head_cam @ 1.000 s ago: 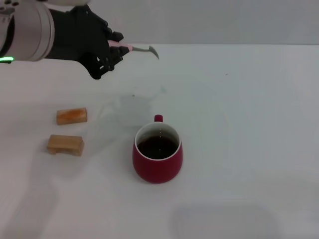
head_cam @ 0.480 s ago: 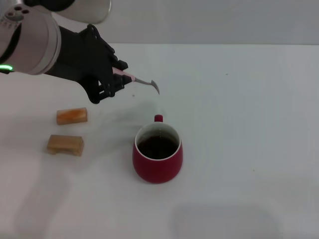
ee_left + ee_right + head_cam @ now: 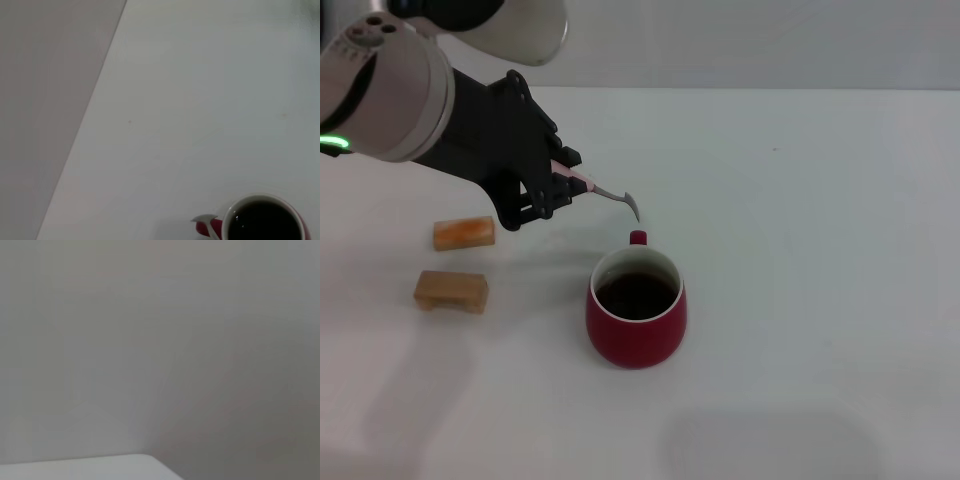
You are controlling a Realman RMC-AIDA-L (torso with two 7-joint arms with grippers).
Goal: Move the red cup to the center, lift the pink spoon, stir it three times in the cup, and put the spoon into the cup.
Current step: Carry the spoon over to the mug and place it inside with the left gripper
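The red cup (image 3: 636, 320) stands upright in the middle of the white table, dark inside, its small handle pointing to the far side. My left gripper (image 3: 563, 180) is shut on the pink spoon (image 3: 603, 191) by its pink handle. It holds the spoon in the air, with the grey bowl hanging just above and beyond the cup's handle. The left wrist view shows the cup (image 3: 265, 222) and the tip of the spoon's bowl (image 3: 204, 218) next to its handle. My right gripper is out of view.
Two tan wooden blocks lie to the left of the cup, one (image 3: 464, 233) farther and one (image 3: 451, 290) nearer. The white table (image 3: 820, 250) stretches to the right. The right wrist view shows a grey wall and a strip of the white table.
My left gripper has come down and nearer with the spoon. The spoon's bowl has dropped from the far table edge to just above the cup's handle. The cup has not moved.
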